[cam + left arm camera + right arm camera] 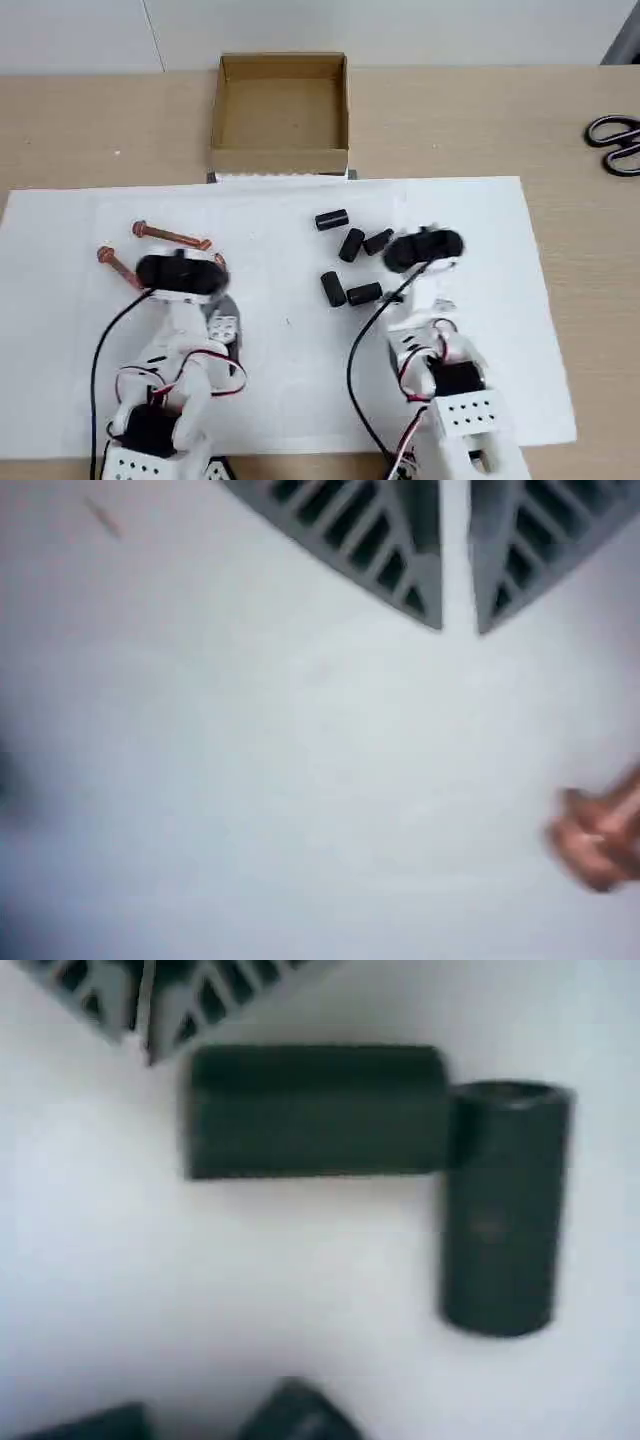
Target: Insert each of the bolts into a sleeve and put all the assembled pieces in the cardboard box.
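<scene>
Left side: my left pincer [460, 620] hangs low over the white paper sheet [290, 370]. Its two ribbed grey fingers [400, 550] are drawn almost together, with a thin slit between the tips and nothing in it. A blurred copper bolt end [600, 835] lies on the paper just beside it.

From above, my left arm [175, 340] stands at the near left of the sheet. Two copper-coloured bolts lie beyond its wrist, each long and slim with a broader head at its left end. The far bolt [172, 237] is nearly level, and the near bolt [117, 265] slants toward the wrist.

Right side: my right pincer [143, 1045] has its tips pressed together and grips nothing. It hovers just beside two of the sleeves [351, 244] – short, smooth, matt black cylinders.

- The first sleeve [315, 1110] and the second sleeve [505, 1205] lie on their sides, touching at a right angle.
- The ends of two more show at the edge of the right wrist view.

From above, five sleeves are scattered at the sheet's middle, left of my right arm [440, 360].

Far side: the cardboard box [228, 110] is brown and open-topped, and sits on the table [100, 120] against the sheet's far edge, near the centre. Scissors [615, 145] lie at the far right, well apart from everything else
</scene>
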Robot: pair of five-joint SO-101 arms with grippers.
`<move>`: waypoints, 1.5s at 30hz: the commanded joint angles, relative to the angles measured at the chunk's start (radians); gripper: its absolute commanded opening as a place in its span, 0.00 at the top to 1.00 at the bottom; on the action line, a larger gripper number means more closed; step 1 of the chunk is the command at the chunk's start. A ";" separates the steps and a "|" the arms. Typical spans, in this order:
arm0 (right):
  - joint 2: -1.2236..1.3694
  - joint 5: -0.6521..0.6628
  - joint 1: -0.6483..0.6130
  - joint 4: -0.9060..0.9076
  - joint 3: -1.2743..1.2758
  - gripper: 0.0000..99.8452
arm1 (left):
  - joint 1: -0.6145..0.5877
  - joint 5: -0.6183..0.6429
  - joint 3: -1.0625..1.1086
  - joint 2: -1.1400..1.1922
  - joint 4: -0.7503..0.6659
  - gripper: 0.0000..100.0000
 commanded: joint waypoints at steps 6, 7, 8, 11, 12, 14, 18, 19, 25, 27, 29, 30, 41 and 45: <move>-0.007 -0.103 0.062 0.283 -0.302 1.00 | -0.031 -0.002 -0.071 0.000 -0.020 0.99; -0.005 -0.114 0.073 0.338 -0.365 1.00 | -0.037 -0.002 -0.094 0.000 -0.018 0.99; -0.005 -0.110 0.074 0.387 -0.422 1.00 | -0.040 -0.002 -0.122 0.000 -0.012 0.99; 0.022 -0.112 0.076 0.512 -0.574 1.00 | -0.038 -0.002 -0.223 0.002 0.023 0.99; 0.041 -0.114 0.077 0.550 -0.623 1.00 | -0.038 -0.002 -0.254 0.003 0.035 0.99; 0.088 -0.115 0.077 0.608 -0.706 1.00 | -0.040 -0.002 -0.315 0.008 0.072 0.99; 0.223 -0.117 0.079 0.705 -0.870 1.00 | -0.046 -0.002 -0.437 0.143 0.120 0.99; 0.263 -0.117 0.079 0.727 -0.913 1.00 | -0.046 0.000 -0.478 0.199 0.126 0.99; 0.524 -0.110 0.081 0.881 -1.178 1.00 | -0.046 -0.003 -0.865 0.660 0.259 0.99; 0.619 -0.110 0.088 0.966 -1.284 1.00 | -0.046 -0.006 -1.038 0.822 0.361 0.99; 0.719 -0.109 0.093 1.059 -1.386 1.00 | -0.046 -0.008 -1.202 0.976 0.468 0.99; 0.768 -0.103 0.102 1.107 -1.435 1.00 | -0.048 -0.008 -1.274 1.049 0.520 0.99; 0.989 0.178 0.173 1.159 -1.622 1.00 | -0.262 -0.193 -1.547 1.550 0.651 0.99; 0.995 0.293 0.177 1.158 -1.623 1.00 | -0.341 -0.226 -1.547 1.602 0.649 0.99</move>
